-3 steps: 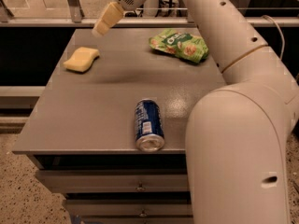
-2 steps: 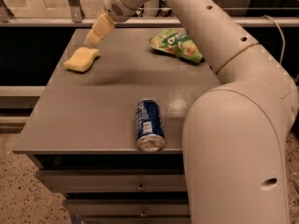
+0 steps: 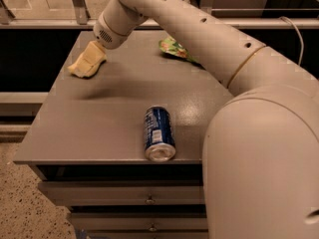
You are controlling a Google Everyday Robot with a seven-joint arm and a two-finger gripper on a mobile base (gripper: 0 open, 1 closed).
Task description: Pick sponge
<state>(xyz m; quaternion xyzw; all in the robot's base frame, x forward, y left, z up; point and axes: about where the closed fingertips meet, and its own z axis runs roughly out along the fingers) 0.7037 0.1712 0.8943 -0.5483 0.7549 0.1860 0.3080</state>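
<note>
Gripper (image 3: pixel 94 58) hangs right at the sponge (image 3: pixel 78 69), at the far left corner of the grey table (image 3: pixel 99 128); whether it is open or holding cannot be told. Light and soft, the sponge will likely squash when pinched; a hold across its short middle looks safest.

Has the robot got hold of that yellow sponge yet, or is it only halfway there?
Roughly halfway. Done: the gripper is down at the sponge, at the far left corner of the table. In hand: the grab itself; I cannot tell whether it has a hold. Left: the lift, since the sponge lies on the table.
</note>
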